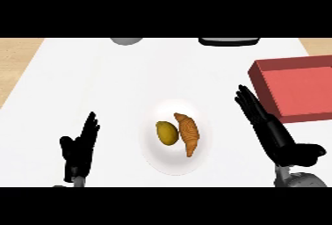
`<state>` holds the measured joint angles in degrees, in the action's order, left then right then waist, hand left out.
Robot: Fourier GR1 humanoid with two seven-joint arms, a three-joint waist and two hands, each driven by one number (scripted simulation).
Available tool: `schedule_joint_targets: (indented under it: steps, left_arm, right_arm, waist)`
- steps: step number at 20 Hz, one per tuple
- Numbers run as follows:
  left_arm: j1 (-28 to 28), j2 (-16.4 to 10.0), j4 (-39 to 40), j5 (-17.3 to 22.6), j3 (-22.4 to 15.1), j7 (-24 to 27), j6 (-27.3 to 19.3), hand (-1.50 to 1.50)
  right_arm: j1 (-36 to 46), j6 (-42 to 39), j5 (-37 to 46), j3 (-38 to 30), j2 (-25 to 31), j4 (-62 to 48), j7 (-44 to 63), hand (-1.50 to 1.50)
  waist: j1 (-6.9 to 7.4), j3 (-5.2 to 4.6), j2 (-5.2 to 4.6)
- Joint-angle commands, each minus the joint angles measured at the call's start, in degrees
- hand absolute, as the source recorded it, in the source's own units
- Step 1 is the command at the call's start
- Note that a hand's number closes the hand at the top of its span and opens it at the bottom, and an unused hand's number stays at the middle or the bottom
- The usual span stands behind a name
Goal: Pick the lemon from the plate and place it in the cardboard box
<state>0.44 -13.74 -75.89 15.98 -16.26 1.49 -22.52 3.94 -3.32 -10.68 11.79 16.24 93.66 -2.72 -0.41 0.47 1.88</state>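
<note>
A yellow-green lemon (167, 132) lies on a white plate (156, 160) near the counter's middle front, with an orange croissant (188, 133) touching its right side. The box (298, 88) is red-pink with raised walls and stands at the right edge of the counter. My right hand (267, 127) is open, fingers straight, to the right of the plate and just left of the box's near corner. My left hand (79, 149) is open with fingers up, resting left of the plate. Neither hand touches the lemon.
A grey round object (126, 40) and a dark flat object (228, 41) sit at the counter's far edge. Wooden surface (16, 61) shows beyond the white counter's left side. White counter (130, 79) stretches between plate and far edge.
</note>
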Motion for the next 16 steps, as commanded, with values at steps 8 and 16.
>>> schedule_joint_targets:
  steps: [8,16]
  left_arm:
    - [-10.97,-6.35,-6.47,-6.36,-6.12,0.85,9.46,0.00]
    - [-12.88,-8.43,-8.16,-6.12,-7.52,-0.05,14.71,0.00]
  right_arm:
    - [5.48,10.08,28.22,11.29,5.54,-3.70,1.39,-1.50]
    - [4.44,25.15,61.45,26.00,3.37,-4.05,9.25,-1.50]
  waist:
    - [-1.46,-1.89,0.11]
    - [-0.55,-0.72,-1.04]
